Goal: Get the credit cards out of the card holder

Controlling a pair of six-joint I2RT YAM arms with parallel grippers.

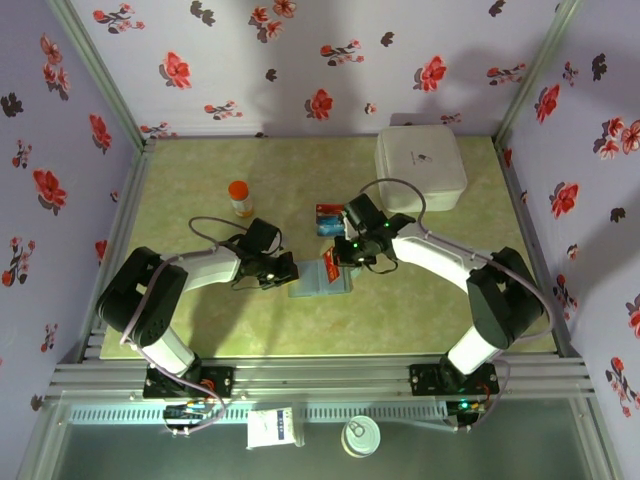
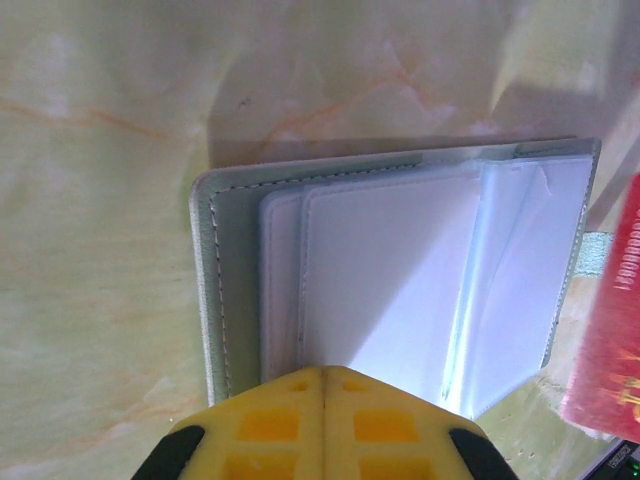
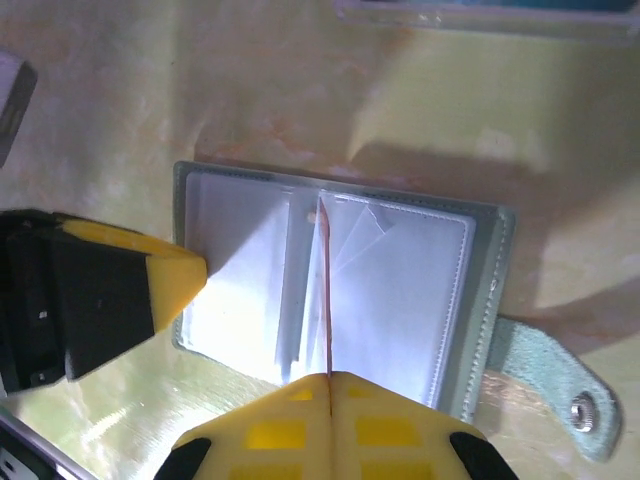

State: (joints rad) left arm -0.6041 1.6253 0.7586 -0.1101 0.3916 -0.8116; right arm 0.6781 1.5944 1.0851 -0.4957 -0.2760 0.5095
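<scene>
Top external: card holder (image 1: 318, 288) on marbled table (image 1: 200, 170); floral, perhaps papered walls (image 1: 300, 60).

Floral lilac walls (image 1: 400, 30), green marbled tabletop (image 1: 190, 170)

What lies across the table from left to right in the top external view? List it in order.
Orange-capped bottle → left gripper → red card pinched in the right gripper → white box. The card holder and teal card overlap these, so omitted.
</scene>
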